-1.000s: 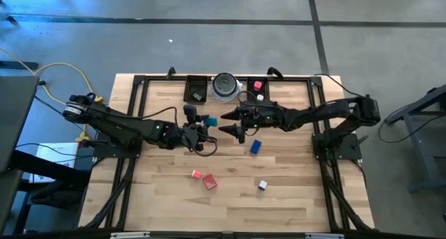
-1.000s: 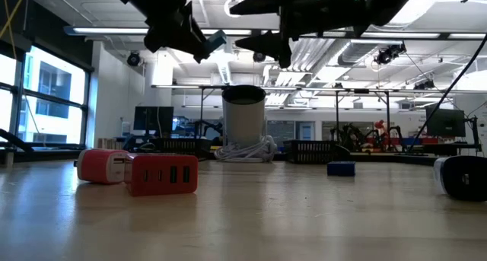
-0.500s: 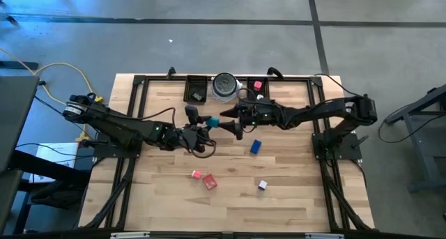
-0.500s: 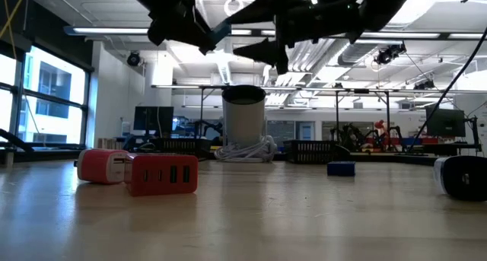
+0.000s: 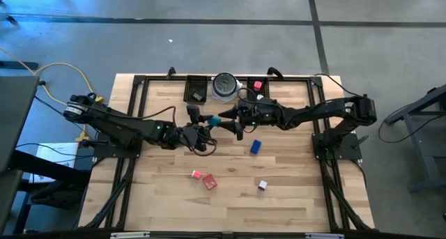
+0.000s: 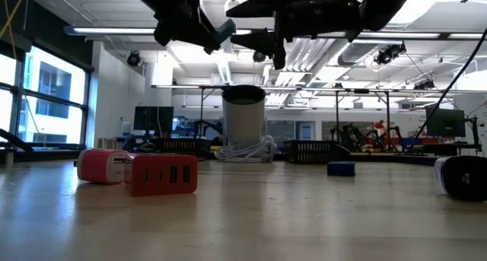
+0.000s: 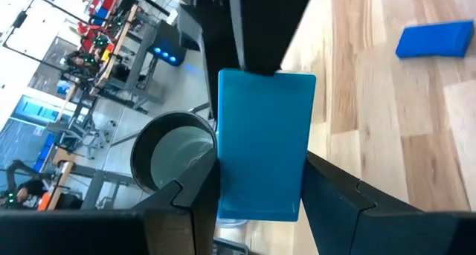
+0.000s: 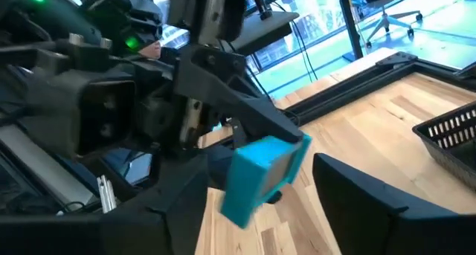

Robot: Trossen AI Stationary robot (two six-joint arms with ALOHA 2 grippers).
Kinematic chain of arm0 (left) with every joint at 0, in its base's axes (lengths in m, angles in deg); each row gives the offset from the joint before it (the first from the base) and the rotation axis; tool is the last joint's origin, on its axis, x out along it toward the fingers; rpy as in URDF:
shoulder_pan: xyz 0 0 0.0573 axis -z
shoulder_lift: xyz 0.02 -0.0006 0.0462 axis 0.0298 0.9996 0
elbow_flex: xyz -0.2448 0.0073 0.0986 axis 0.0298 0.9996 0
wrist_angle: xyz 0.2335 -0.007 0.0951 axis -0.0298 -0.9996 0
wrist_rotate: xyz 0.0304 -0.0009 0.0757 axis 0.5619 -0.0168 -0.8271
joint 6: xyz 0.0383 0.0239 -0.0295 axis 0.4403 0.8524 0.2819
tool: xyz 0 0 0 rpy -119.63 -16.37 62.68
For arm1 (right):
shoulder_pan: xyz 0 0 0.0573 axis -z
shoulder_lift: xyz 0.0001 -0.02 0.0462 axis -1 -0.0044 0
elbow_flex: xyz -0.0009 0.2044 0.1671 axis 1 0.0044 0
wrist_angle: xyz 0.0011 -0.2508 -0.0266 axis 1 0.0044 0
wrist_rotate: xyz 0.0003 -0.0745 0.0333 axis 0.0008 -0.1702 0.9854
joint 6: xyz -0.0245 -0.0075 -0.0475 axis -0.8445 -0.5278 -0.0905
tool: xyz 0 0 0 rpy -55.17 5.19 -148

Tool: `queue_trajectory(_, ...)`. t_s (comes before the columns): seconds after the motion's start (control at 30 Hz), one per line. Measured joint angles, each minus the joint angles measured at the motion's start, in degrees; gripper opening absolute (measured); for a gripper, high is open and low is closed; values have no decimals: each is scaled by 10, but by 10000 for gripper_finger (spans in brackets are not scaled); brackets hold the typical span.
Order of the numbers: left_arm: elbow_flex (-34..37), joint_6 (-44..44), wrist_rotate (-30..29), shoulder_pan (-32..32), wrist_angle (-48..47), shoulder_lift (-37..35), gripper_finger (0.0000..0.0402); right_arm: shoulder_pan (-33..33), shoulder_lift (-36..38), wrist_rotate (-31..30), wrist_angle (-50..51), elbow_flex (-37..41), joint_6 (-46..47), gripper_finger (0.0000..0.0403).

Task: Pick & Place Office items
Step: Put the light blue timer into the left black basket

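My left gripper hangs above the table's middle, shut on a teal block, which also shows in the low view. My right gripper faces it from the right and is open. In the right wrist view its fingers stand on either side of the teal block without plainly touching it. On the table lie a blue block, two red pieces and a white-and-black piece. A pink piece sits at the far edge. My left gripper pinches the teal block between its two fingers at the block's near end. The fingers come roughly level from the table's left. The block is lifted clear of the table and sticks out beyond the fingertips toward the right gripper.
A tall white cylindrical container stands at the far edge between a black tray and the tray holding the pink piece. A black frame borders the wooden table. Bare wood lies along the near edge.
My right gripper has stayed about where it was and closed partway; its open fingers flank the teal block. My left gripper has risen slightly with the block still held.
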Motion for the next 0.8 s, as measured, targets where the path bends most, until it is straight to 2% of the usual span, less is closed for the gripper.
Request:
queue_trajectory(0.33,-45,30,-7,-4,-2,60,149,0,0,14,0,0,1,191)
queue_trajectory(0.63,-61,49,-43,-1,-15,64,149,0,2,11,23,-1,0,188)
queue_trajectory(0.8,-64,60,-92,2,-10,60,149,-1,-2,15,47,1,0,186)
